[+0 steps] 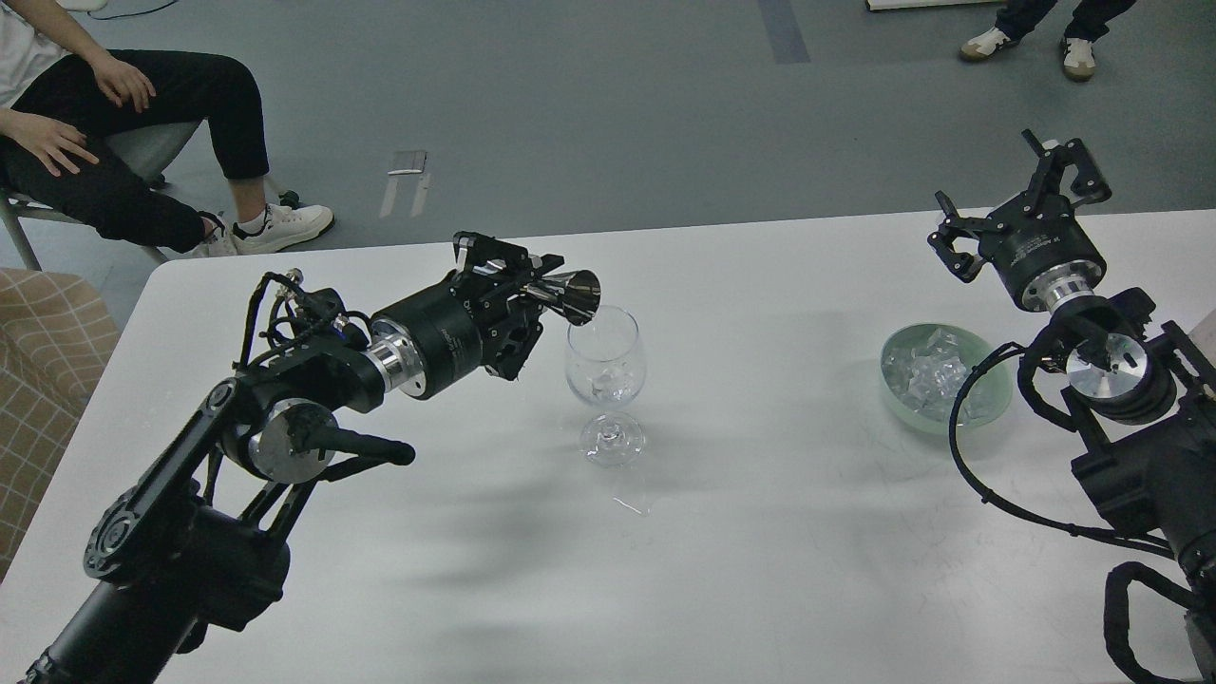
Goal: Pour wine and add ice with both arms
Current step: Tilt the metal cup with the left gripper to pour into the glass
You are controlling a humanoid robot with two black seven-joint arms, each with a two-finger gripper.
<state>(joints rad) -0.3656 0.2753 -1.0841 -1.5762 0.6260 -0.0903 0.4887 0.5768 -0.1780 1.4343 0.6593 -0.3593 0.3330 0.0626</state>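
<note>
Clear glass stands mid-worktop point(760, 532): a stemmed wine glass point(606, 380), upright, with a few pieces of ice point(608, 385) in its bowl, while more ice fills a pale green bowl point(993, 404) to the right. Clamped in the left gripper point(527, 285), a small metal jigger cup point(575, 293) is tipped on its side with its mouth just over the glass's rim. Raised beyond the green bowl, the right gripper point(1021, 190) has its fingers spread wide, holding nothing.
</note>
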